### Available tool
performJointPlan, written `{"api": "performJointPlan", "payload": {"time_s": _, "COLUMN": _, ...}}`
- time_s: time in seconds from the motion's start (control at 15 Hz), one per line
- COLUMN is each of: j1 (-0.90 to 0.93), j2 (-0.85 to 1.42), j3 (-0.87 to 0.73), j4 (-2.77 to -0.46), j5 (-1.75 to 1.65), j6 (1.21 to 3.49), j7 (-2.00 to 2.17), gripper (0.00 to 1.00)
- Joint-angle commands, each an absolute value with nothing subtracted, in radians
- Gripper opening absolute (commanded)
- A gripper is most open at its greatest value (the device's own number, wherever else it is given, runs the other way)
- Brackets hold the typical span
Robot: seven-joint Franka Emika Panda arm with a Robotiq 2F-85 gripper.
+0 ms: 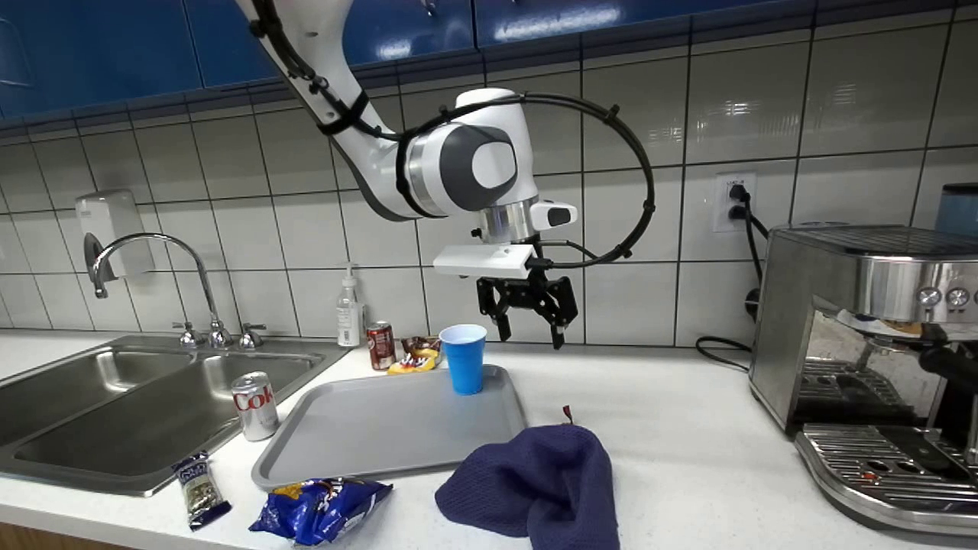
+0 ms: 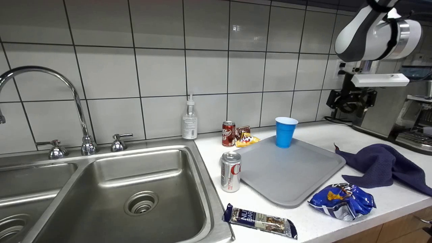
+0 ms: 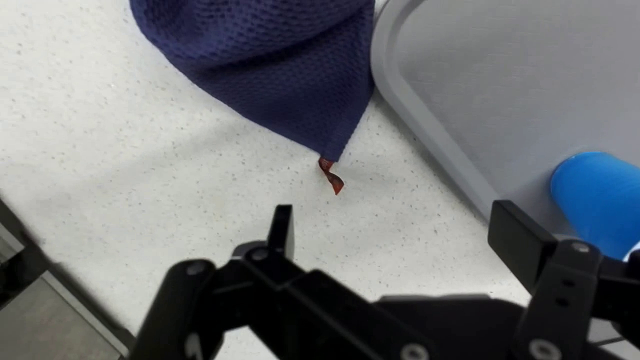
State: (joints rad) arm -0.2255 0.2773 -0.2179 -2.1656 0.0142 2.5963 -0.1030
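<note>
In an exterior view, the pincer (image 1: 531, 336) hangs spread, empty, above the table (image 1: 672, 428), near the blue plastic cup (image 1: 463, 363): seemingly positioning; lowering would call for sparing the cup. In the wrist view, table shows between its jaws, with the rim of the gray tray (image 3: 442, 145) by one tip and the navy towel (image 3: 285, 75) ahead.

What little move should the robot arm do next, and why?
Maybe ease the open jaws down toward the dark blue cloth. They hold nothing and hang above the counter, and in the wrist view the cloth's corner shows just ahead of the gap between them.
</note>
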Motion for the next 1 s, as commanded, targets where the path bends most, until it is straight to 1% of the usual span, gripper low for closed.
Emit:
{"api": "performJointPlan", "payload": {"time_s": 0.0, "j1": -0.241, "j2": 0.201, "j3": -0.225, "j4": -2.255, "j5": 0.0, "j6": 2.606, "j7": -0.117, "gripper": 1.0}}
{"api": "performJointPlan", "payload": {"time_s": 0.4, "j1": -0.259, "j2": 0.169, "j3": -0.266, "j4": -2.345, "j5": -0.053, "j6": 2.649, "j7": -0.141, "gripper": 1.0}}
{"api": "performJointPlan", "payload": {"time_s": 0.93, "j1": -0.283, "j2": 0.204, "j3": -0.328, "j4": -2.376, "j5": -0.155, "j6": 2.722, "j7": -0.125, "gripper": 1.0}}
